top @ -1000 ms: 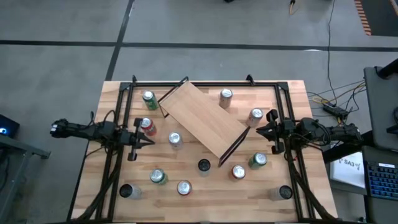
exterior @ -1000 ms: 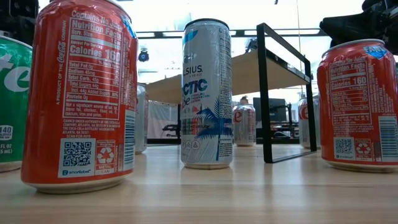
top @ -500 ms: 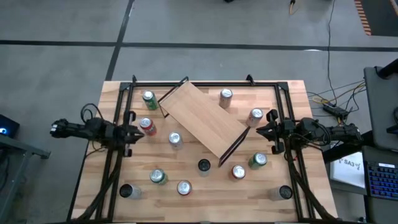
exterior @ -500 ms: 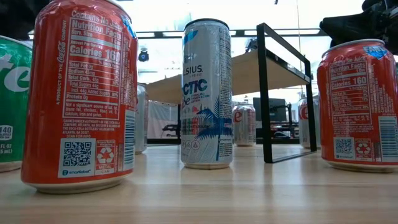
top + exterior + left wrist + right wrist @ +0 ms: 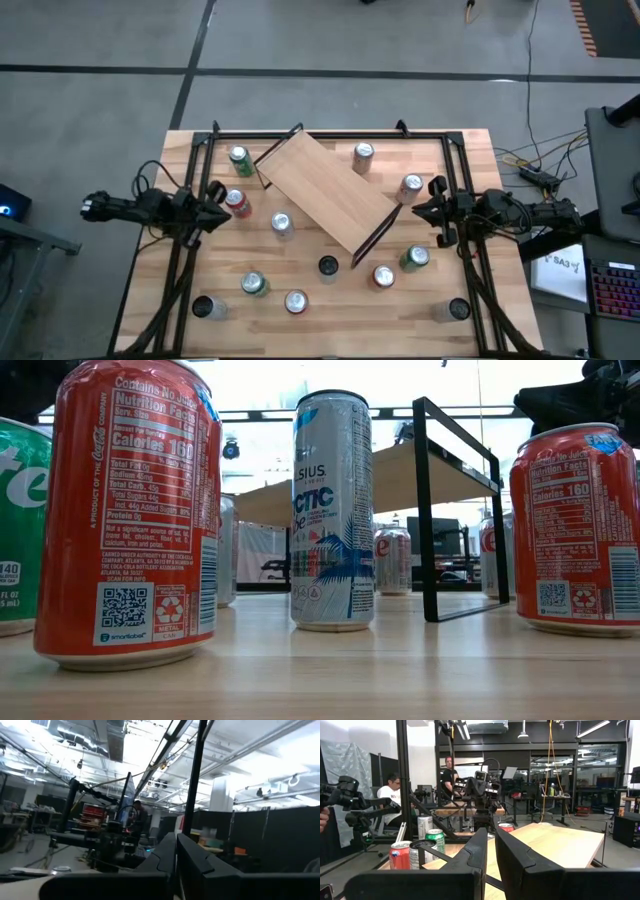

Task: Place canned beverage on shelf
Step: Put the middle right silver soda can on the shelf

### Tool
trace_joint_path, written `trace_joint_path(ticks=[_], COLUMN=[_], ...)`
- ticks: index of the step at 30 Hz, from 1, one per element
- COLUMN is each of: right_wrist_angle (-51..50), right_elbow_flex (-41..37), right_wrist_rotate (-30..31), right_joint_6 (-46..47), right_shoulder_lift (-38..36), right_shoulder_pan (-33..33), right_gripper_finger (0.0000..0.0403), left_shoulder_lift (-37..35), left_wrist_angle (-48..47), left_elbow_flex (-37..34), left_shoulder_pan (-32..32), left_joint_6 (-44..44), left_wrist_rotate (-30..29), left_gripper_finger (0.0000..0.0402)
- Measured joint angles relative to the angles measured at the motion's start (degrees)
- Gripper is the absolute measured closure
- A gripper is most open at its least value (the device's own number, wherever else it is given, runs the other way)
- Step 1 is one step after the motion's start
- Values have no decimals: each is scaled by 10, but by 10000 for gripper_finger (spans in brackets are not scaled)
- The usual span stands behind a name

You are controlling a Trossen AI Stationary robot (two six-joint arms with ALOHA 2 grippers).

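The shelf, a light-wood board with black end frames, stands aslant on the table's middle; in the low view the shelf stands on its black frame. Several cans stand around it on their bases, none on the board: a red can, a green one, silver ones. My left gripper hovers shut at the left rail, just left of the red can and tipped up; its fingers hold nothing. My right gripper waits shut at the right rail, beside the shelf's right end.
More cans stand near the front: green, silver, black, red, green. Black rails frame the tabletop. People sit and stand in the room beyond the table.
My left gripper has tipped upward and rolled about its own axis, rising a little at the left rail beside the red can. It has stayed shut. The cans, the shelf and the right arm have kept still.
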Motion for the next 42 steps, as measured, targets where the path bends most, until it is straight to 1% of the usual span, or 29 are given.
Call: trace_joint_path(ticks=[2,7,11,14,18,21,24,27,29,42], right_wrist_angle=[0,0,1,2,2,2,3,3,3,2], right_elbow_flex=[0,0,0,0,0,0,0,1,3,7], right_wrist_rotate=[0,0,0,0,0,1,1,1,1,4], right_joint_6=[0,0,5,40,99,119,120,121,121,120], right_shoulder_lift=[0,0,0,0,0,0,0,0,0,0], right_shoulder_pan=[0,0,0,0,0,0,0,0,0,0], right_gripper_finger=[374,374,374,374,374,374,374,374,374,374], left_shoulder_lift=[1,2,2,2,7,13,21,27,31,51], left_wrist_angle=[0,34,43,49,51,76,106,133,135,145], left_elbow_flex=[0,0,0,0,0,0,0,1,2,3], left_shoulder_pan=[0,0,0,0,0,0,0,0,0,1], left_joint_6=[-2,22,43,50,-11,2,26,55,70,87], left_wrist_rotate=[0,-2,-3,-3,-2,-22,-44,-48,-49,-50], left_gripper_finger=[401,401,401,401,401,401,401,401,401,401])
